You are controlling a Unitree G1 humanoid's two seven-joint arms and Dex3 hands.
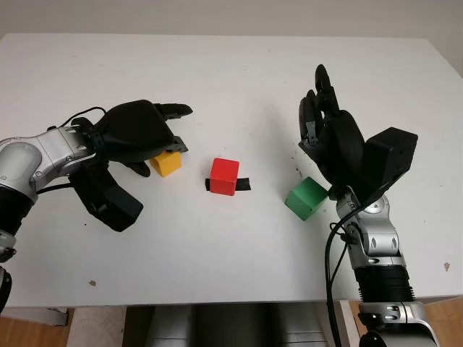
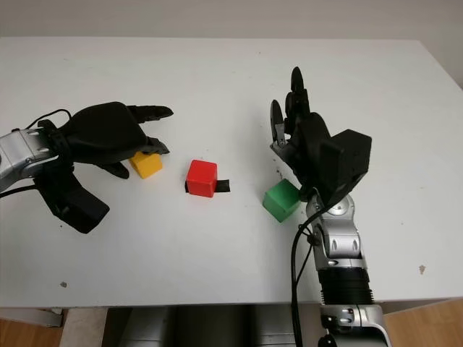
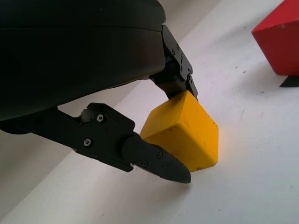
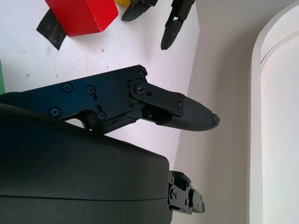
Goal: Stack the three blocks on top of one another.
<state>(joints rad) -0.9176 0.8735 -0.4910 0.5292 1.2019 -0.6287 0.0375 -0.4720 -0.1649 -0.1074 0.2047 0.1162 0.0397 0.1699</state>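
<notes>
The table point(image 1: 231, 267) is white, and both arms come in over its near edge. Nearest of the three blocks is the green block point(image 1: 305, 197), right of centre, lying flat on the table by itself. The right hand point(image 1: 327, 134) stands just beyond and to the right of it, upright with its fingers pointing to the far side. It is open and holds nothing; the head views do not settle whether its lower part touches the green block.

A little farther in, near the table's middle, the red block point(image 1: 224, 176) sits on a short strip of black tape point(image 1: 244, 184), whose end sticks out on the block's right side. The red block is well apart from the green one and touches neither hand.

Left of the red block, and slightly farther, the yellow block point(image 1: 166, 163) rests on the table. The left hand point(image 1: 137, 134) reaches over it from the left. In the left wrist view, one finger point(image 3: 156, 161) presses along the block's near lower edge, and another finger point(image 3: 180, 77) meets its top corner, so the hand is closing around the yellow block, which is still down on the table.

No block is stacked on another.
</notes>
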